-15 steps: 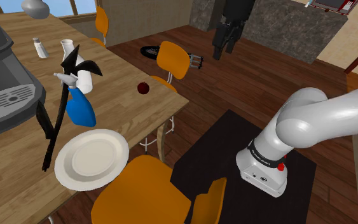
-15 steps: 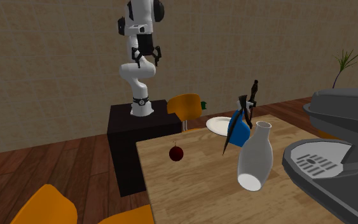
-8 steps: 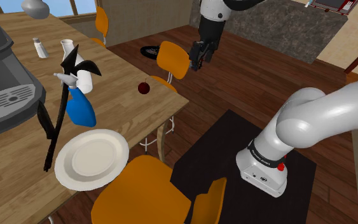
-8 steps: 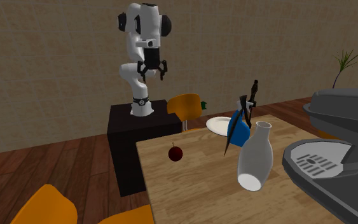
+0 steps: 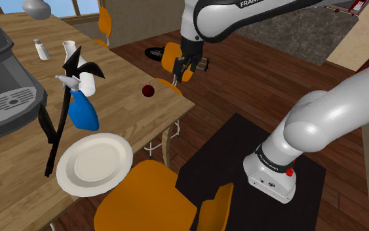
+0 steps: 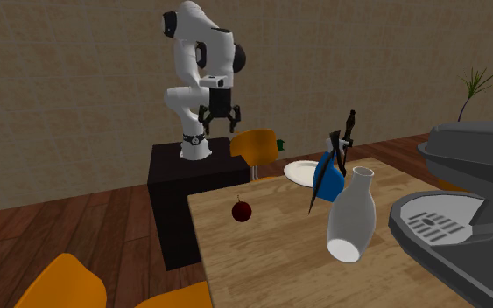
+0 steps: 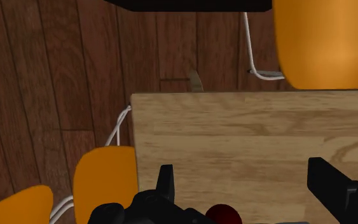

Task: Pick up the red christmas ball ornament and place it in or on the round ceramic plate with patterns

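Observation:
The dark red ball ornament (image 5: pixel 147 90) rests on the wooden table (image 5: pixel 130 118) near its corner, also seen in the second exterior view (image 6: pixel 242 210). The round plate (image 5: pixel 68 174) is plain off-white and lies at the table's near edge, at the shoulder view's lower left (image 6: pixel 293 166). My black gripper (image 5: pixel 179 71) hangs open in the air above and just off the table's corner, to the ornament's right in the shoulder view. In the wrist view the fingers (image 7: pixel 327 184) stand wide apart over the table corner, the ornament (image 7: pixel 225 214) low between them, untouched.
A blue spray bottle (image 5: pixel 82 110) with a black tool (image 5: pixel 61 118) leaning on it stands beside the plate. A white vase (image 6: pixel 351 220) and a grey coffee machine (image 5: pixel 2 85) sit further along. Orange chairs (image 5: pixel 147 197) ring the table.
The arm has swung down and toward the table; the gripper dropped from high near the back wall to just off the table's corner. It stayed open. Ornament and plate have not moved.

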Action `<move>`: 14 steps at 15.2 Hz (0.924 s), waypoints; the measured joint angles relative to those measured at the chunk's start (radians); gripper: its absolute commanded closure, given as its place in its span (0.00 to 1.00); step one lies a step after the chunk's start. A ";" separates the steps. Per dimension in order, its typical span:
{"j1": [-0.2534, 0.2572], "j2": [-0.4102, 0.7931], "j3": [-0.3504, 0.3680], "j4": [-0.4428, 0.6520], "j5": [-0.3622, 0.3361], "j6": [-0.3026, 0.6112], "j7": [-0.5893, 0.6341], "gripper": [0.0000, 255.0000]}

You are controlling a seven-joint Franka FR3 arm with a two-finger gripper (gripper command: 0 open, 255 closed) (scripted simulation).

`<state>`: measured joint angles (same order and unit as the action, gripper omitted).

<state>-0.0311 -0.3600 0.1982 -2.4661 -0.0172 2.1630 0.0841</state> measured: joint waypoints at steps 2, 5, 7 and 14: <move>-0.008 0.083 0.023 0.030 -0.036 0.064 0.034 0.00; -0.024 0.186 0.043 0.066 -0.102 0.146 0.078 0.00; -0.032 0.266 0.056 0.098 -0.160 0.201 0.121 0.00; -0.015 0.557 0.048 0.280 -0.401 0.316 0.294 0.00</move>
<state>-0.0463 0.1970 0.2462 -2.1862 -0.4179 2.4786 0.3777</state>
